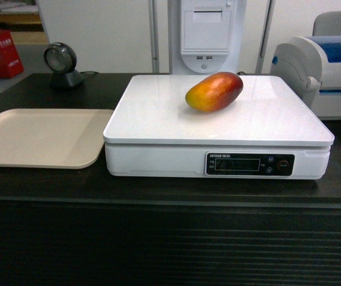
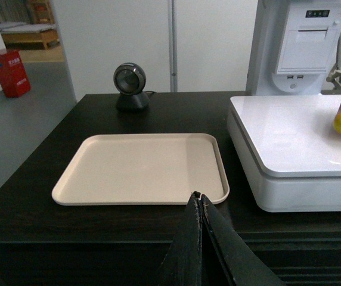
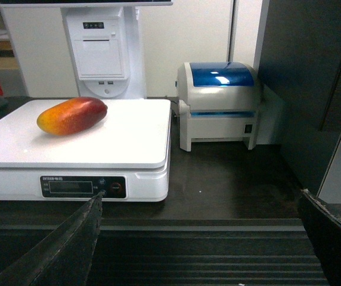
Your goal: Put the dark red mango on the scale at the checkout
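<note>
Head view: dark red mango [image 1: 214, 91] lies on scale [image 1: 218, 122] top, toward back, on black checkout [image 1: 170, 185]. Beige tray [image 1: 42, 137] just left of scale; round scanner [image 1: 62, 65] behind tray; printer with blue lid [image 1: 322, 68] right of scale. No grippers visible.

Left wrist view: left gripper [image 2: 200, 199] fingers pressed together, holding nothing, over counter front edge near tray corner. Mango at right edge.

Right wrist view: right gripper [image 3: 200, 205] fingers spread wide, empty, before scale front. Mango lies free on scale; printer beside.

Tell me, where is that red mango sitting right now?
The dark red mango lies on the white scale, toward its back edge, in the middle of the head view, between the beige tray and the blue-lidded printer.
</note>
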